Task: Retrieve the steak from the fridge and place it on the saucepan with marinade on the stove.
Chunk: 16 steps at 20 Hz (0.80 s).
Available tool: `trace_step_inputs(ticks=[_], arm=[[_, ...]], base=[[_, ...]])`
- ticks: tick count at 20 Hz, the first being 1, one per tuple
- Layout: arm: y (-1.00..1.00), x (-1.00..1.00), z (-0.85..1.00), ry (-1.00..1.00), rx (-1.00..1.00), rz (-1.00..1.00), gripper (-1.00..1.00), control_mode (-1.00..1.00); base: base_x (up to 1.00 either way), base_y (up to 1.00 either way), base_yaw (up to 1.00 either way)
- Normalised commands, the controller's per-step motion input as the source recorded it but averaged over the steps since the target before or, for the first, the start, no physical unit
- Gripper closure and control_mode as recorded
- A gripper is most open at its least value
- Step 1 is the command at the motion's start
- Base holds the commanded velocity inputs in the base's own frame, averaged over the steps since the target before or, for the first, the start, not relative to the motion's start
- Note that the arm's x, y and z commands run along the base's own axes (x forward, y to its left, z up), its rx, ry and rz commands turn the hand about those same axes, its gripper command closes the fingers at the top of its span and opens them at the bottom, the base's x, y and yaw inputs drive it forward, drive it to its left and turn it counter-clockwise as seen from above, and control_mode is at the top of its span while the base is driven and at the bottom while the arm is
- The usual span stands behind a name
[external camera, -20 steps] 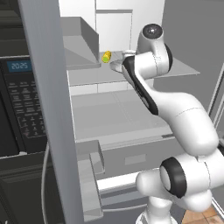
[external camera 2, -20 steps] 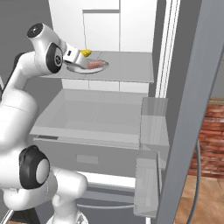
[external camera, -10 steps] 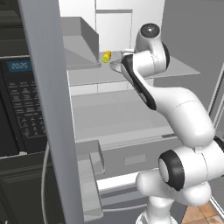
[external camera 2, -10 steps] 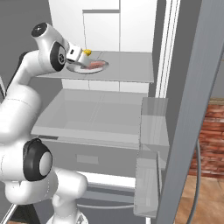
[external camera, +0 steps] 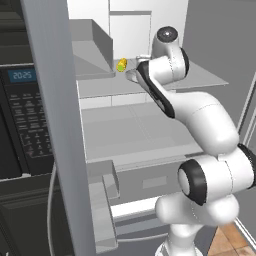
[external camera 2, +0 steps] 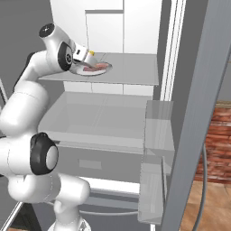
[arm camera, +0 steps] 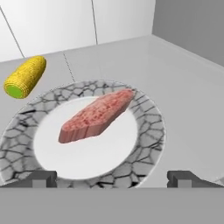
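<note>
Open fridge [external camera 2: 135, 72], white inside, with the steak [arm camera: 96, 115] lying flat in the middle of a round plate [arm camera: 148, 131] with a cracked-stone rim on an upper shelf, a yellow corn cob [arm camera: 25, 76] just beside the plate. Gripper [arm camera: 112, 177] poised just short of the plate, fingers spread wide and holding nothing. Probably a light, soft, slightly slick slab, best pinched across its narrow width near the middle.

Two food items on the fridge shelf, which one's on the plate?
The steak: pinkish-red slab lying on the plate. The yellow corn cob lies off the plate, on the bare shelf.
</note>
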Motion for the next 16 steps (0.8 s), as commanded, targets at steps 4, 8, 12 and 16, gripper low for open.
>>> trace_step_inputs(ticks=[4,8,12,16], arm=[[0.0,0.34,-0.17,0.0,0.0,0.0,-1.0,-1.0],[0.0,0.43,-0.15,0.0,0.0,0.0,-1.0,-1.0],[0.0,0.42,0.0,0.0,0.0,0.0,-1.0,-1.0],[0.0,0.28,0.0,0.0,0.0,0.0,-1.0,-1.0]], base=[[0.0,0.0,0.0],[0.0,0.0,0.0],[0.0,0.0,0.0],[0.0,0.0,0.0]])
